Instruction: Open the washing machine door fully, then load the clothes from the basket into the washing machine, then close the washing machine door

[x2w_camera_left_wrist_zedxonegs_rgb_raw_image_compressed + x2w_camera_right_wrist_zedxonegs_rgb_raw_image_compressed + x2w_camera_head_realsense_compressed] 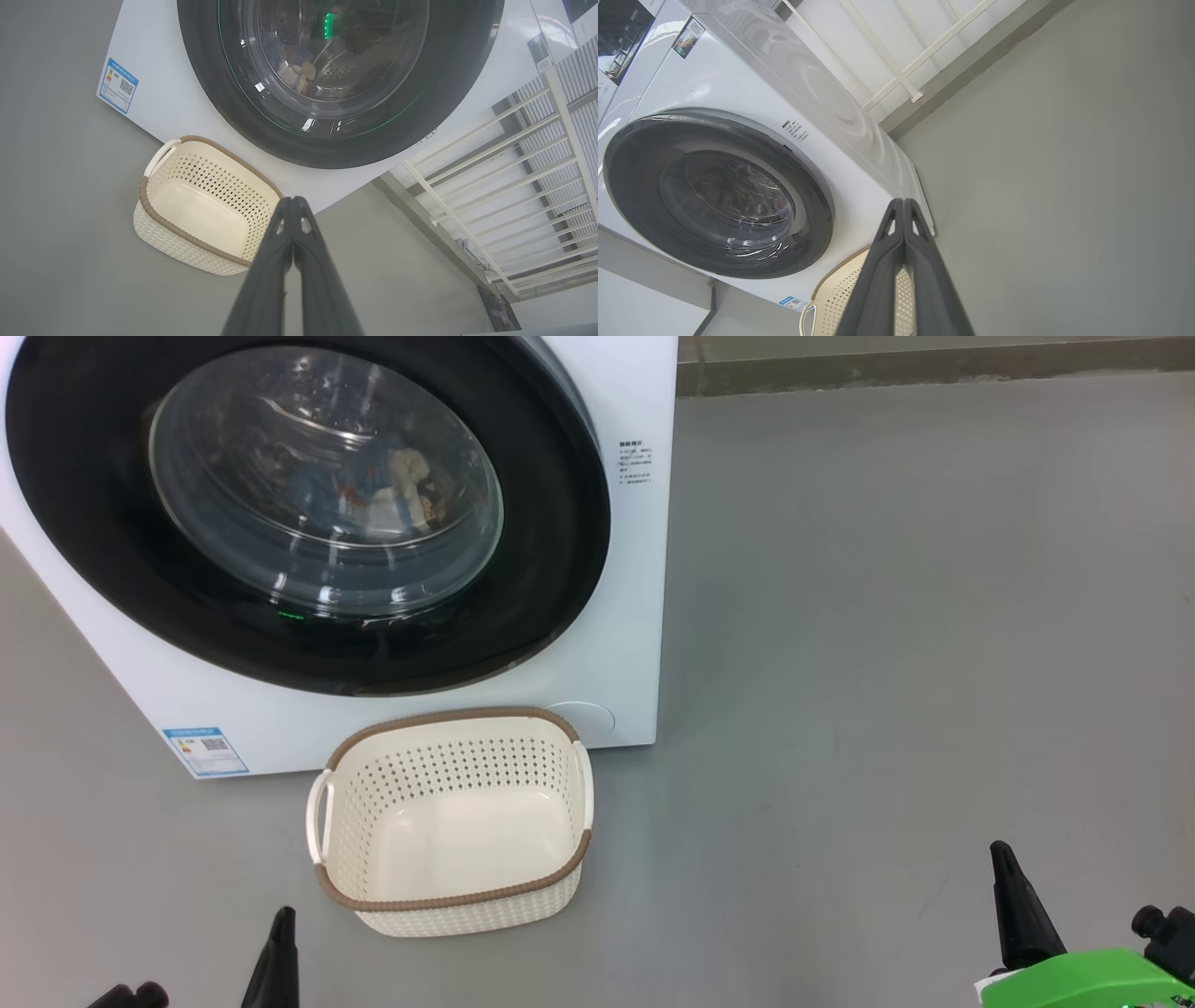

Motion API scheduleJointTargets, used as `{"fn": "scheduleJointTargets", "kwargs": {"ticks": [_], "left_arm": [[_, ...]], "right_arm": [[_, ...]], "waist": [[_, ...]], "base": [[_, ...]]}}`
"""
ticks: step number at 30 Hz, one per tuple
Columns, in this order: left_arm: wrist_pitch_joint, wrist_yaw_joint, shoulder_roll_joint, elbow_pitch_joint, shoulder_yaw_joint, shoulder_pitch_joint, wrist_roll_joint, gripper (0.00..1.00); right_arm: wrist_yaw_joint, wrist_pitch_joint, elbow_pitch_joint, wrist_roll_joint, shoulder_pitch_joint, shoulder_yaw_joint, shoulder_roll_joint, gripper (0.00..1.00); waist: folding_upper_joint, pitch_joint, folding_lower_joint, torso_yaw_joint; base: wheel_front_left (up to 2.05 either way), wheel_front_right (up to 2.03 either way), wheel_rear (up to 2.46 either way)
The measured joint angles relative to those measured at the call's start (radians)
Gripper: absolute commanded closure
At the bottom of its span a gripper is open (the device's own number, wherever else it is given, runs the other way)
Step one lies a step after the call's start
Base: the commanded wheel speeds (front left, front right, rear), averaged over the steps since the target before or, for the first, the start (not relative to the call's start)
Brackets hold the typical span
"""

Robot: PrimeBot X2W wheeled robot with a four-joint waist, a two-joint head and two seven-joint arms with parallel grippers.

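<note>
You find the machine standing on the grey floor, towards the floor's far left edge. A small blue label sits at the lower left corner of its white front.

Left gripper: low at the near left, over bare floor and well apart from everything. In the left wrist view its fingers are pressed together at the tips, with nothing between them.

Door: the black rim lies flush against the machine's front, closed. Through the glass bowl you see the clothes inside the drum, a blue and cream heap low in the middle.

Basket: upright on the floor, just before the machine's lower front, right of the label and under the door's bottom edge. You cannot tell whether its far rim touches the machine. Its bare cream bottom shows.

A small block of print sits on the front near the machine's right edge.

Right gripper: low at the near right over bare floor, well apart from basket and machine, with a green housing behind it. In the right wrist view its fingers are pressed together, holding nothing.
</note>
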Motion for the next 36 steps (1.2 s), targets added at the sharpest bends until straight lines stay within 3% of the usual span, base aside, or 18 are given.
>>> {"fn": "scheduleJointTargets", "kwargs": {"ticks": [36], "left_arm": [[0.110,0.000,0.000,0.017,0.042,-0.044,-0.365,1.00]], "right_arm": [[-0.001,0.105,0.011,0.446,-0.029,0.014,-0.002,1.00]], "waist": [[0.0000,0.007,0.0000,-0.002]], "base": [[0.00,0.00,0.00]]}}
